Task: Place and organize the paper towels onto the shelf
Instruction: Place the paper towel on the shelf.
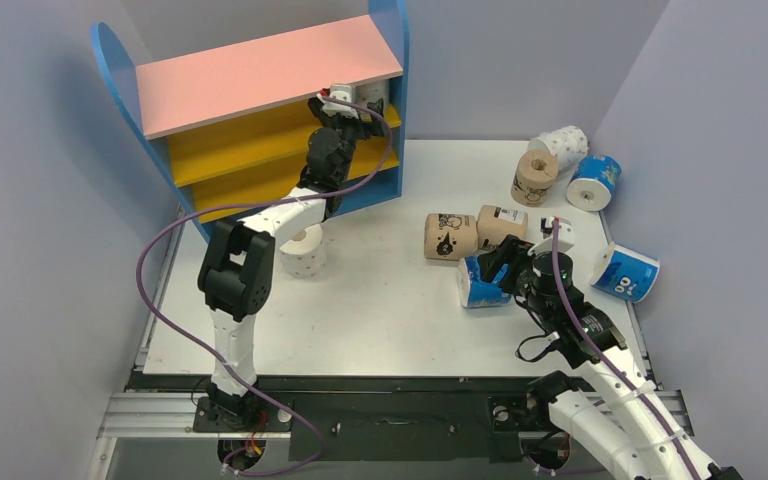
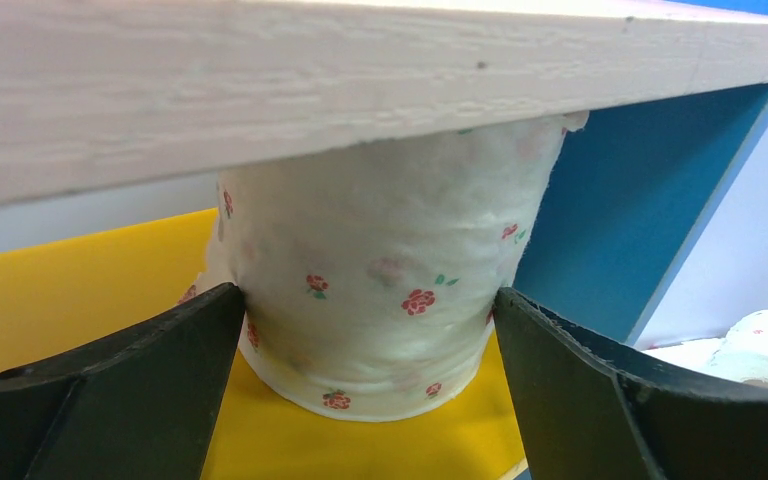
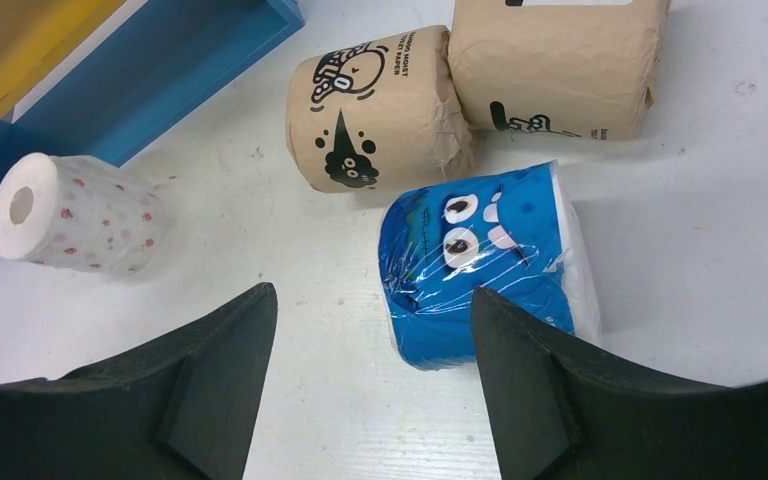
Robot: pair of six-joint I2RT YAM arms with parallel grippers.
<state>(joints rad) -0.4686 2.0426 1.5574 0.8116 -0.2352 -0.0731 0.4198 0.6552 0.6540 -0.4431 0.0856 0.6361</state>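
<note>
Firstly, at 11 o'clock on the table [image 1: 390,330]: shelf [image 1: 260,75], its lower boards partly behind the left arm [image 1: 245,270].

- Top compartment, right end: dotted roll [image 2: 380,230], upright on the upper yellow board [image 2: 80,280], just beside the blue side panel [image 2: 620,200]. The pink board [image 2: 260,80] hides its top.
- Left gripper [image 2: 367,295]: jaws spread wide, one at each flank of that roll. The wrap shows no dent, so the roll is released.
- 9 o'clock, in front of the shelf: second dotted roll [image 1: 305,255], core up, partly covered by the left arm from above.
- Just right of centre: tan roll [image 1: 450,236] and second tan roll [image 1: 501,225], on their sides and touching. The second is cut off at the top edge of the right wrist view.
- 3 o'clock, just beside the tan roll: blue roll [image 3: 480,260], on its side.
- Right gripper [image 3: 372,300]: hovers over the blue roll, jaws apart, grasping nothing. One finger covers the roll's near corner, and from above the gripper hides its right end.
- 1 to 2 o'clock, clustered close: third tan roll [image 1: 535,175], third dotted roll [image 1: 563,147], second blue roll [image 1: 595,181]. Whether they touch cannot be told.
- 3 o'clock, at the table's right edge: third blue roll [image 1: 625,272], well apart from the cluster.
- Right arm [image 1: 610,400]: cut off at the bottom corner.
</note>
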